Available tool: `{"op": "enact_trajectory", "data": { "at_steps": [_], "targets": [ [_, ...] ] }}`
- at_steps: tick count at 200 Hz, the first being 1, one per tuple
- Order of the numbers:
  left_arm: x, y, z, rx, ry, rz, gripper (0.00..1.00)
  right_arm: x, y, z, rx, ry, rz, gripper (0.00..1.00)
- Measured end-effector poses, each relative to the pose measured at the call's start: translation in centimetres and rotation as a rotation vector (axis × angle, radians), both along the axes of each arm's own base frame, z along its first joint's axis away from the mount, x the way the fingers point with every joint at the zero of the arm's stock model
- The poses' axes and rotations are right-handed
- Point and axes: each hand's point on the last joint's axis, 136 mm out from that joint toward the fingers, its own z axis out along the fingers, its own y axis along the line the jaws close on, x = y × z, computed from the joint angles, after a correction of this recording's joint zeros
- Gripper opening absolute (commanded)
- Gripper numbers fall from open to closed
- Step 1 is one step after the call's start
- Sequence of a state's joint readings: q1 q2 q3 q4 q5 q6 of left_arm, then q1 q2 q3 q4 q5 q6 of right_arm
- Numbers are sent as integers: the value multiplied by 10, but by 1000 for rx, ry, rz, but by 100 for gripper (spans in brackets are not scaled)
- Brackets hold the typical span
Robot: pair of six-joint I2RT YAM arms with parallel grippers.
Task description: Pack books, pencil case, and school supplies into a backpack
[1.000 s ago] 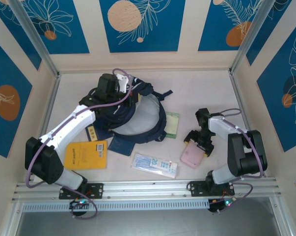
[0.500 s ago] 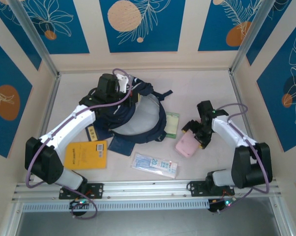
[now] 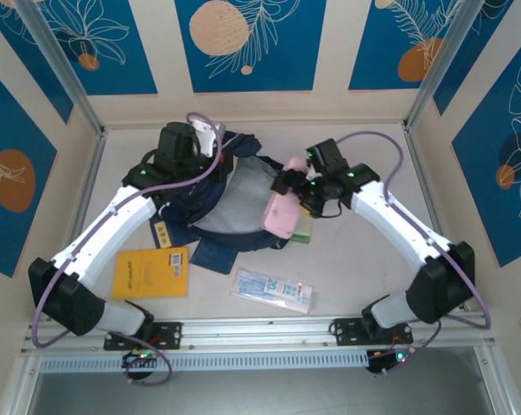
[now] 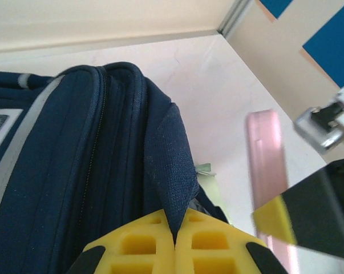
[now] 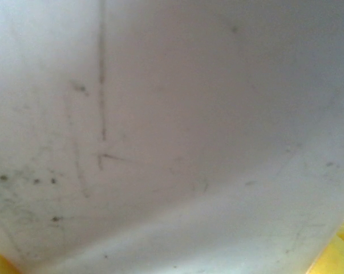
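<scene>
At the backpack (image 3: 210, 214) rim: pink pencil case (image 3: 280, 215) grasped in right gripper (image 3: 296, 192); left gripper (image 4: 174, 231) clenched on backpack fabric.

Backpack (image 3: 243, 197): navy blue fabric, pale grey lining, grey-white stripe.
Pencil case (image 3: 280, 214): plain pale pink.
Book (image 3: 151, 272) near the worktop's front-left corner: orange-yellow, white label.
Book (image 3: 162, 232) at the backpack's left side: navy, small yellow label.
Packet (image 3: 273, 290) near the front edge: clear, blue print.
Pad (image 3: 305, 232): pale green.
Worktop (image 3: 364, 259): cream.
Walls (image 3: 243, 43): blue panels, cream leaf outlines, orange and peach discs.
</scene>
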State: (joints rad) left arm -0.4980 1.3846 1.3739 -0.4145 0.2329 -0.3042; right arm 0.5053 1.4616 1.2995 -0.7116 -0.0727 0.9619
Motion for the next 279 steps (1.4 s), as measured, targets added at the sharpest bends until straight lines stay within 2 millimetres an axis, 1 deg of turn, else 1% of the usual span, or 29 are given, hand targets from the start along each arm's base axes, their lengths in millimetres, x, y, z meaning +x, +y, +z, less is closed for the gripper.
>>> {"op": "enact_trajectory", "data": {
  "at_steps": [13, 37, 58, 81, 105, 117, 127, 142, 175, 192, 207, 221, 232, 253, 264, 279],
  "targets": [
    [-3, 4, 5, 4, -7, 13, 0, 8, 23, -4, 21, 7, 30, 81],
    [-3, 9, 10, 20, -12, 26, 0, 24, 60, -13, 52, 23, 58, 82],
    [-4, 12, 13, 34, -15, 32, 0, 46, 89, -24, 89, 43, 43, 83],
    [-2, 15, 22, 32, -21, 42, 0, 65, 114, -39, 120, 77, -5, 85],
    [5, 16, 37, 24, -35, 51, 0, 86, 137, -54, 160, 97, -63, 93],
    [8, 15, 44, 21, -43, 55, 0, 97, 150, -60, 190, 90, -76, 100],
    [9, 16, 48, 21, -47, 59, 0, 104, 160, -64, 212, 81, -80, 99],
    [10, 16, 51, 22, -47, 60, 0, 113, 171, -65, 246, 52, -74, 99],
    [13, 19, 54, 22, -48, 69, 0, 124, 181, -52, 309, -16, -59, 99],
    [13, 19, 54, 22, -48, 71, 0, 126, 182, -52, 334, -36, -47, 99],
    [14, 21, 54, 23, -45, 75, 0, 124, 181, -55, 342, -51, -25, 100],
    [15, 21, 53, 23, -43, 76, 0, 122, 178, -57, 326, -66, 2, 98],
    [16, 21, 52, 24, -41, 77, 0, 119, 175, -54, 301, -88, 29, 95],
    [18, 22, 51, 23, -40, 81, 0, 105, 166, -35, 240, -168, 101, 91],
    [19, 22, 50, 19, -40, 81, 0, 92, 159, -18, 215, -220, 143, 89],
    [19, 20, 47, 13, -35, 76, 0, 75, 144, 8, 187, -296, 186, 89]
  ]
}}
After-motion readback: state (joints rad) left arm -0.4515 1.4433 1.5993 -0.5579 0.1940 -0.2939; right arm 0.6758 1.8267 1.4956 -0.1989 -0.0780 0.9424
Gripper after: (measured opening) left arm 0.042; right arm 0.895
